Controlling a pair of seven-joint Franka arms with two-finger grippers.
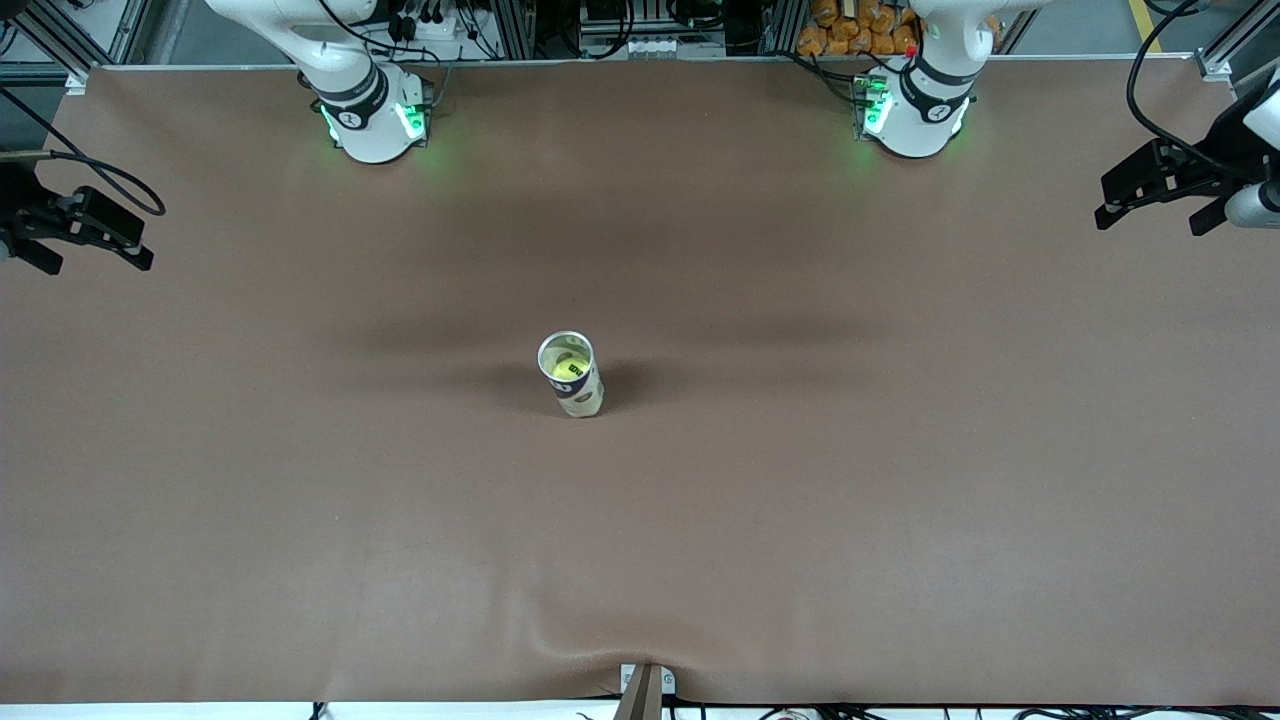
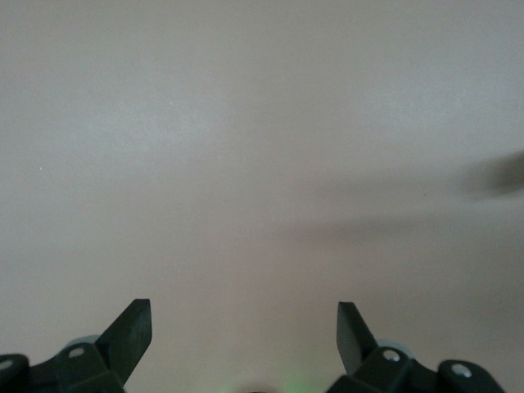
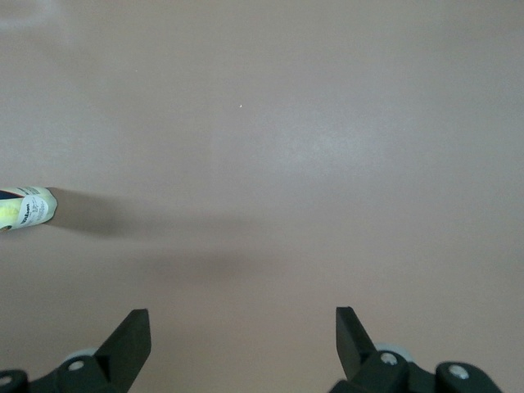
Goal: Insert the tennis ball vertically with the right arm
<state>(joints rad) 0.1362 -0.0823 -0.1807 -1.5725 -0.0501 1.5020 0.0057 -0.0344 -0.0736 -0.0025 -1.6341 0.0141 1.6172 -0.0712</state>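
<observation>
From the front view I see the clear plastic tennis-ball tube with a dark printed label [image 1: 571, 375] standing upright near the middle of the brown table cover [image 1: 900, 450], its open metal-rimmed mouth facing up and a yellow-green tennis ball [image 1: 562, 368] already showing inside it; I can find no loose ball anywhere on the table, so I judge the insertion either done or not set up with a second ball. The right arm's black two-finger gripper [image 1: 85, 235] hangs over the table's edge at the right arm's end, well apart from the tube, and the left arm's black two-finger gripper [image 1: 1160, 195] waits over the opposite end, farther off; the right arm is the nearer. The tube's long axis is vertical, so I reckon any approach to it has to come from straight above the mouth. In the left wrist view the left gripper [image 2: 244, 332] shows both fingers spread wide with only bare cover between them, holding nothing. In the right wrist view the right gripper [image 3: 243, 336] is likewise spread wide and empty, touching nothing, and just the base of the tube [image 3: 26, 207] shows at the picture's edge, off to one side of the fingers rather than between them.
</observation>
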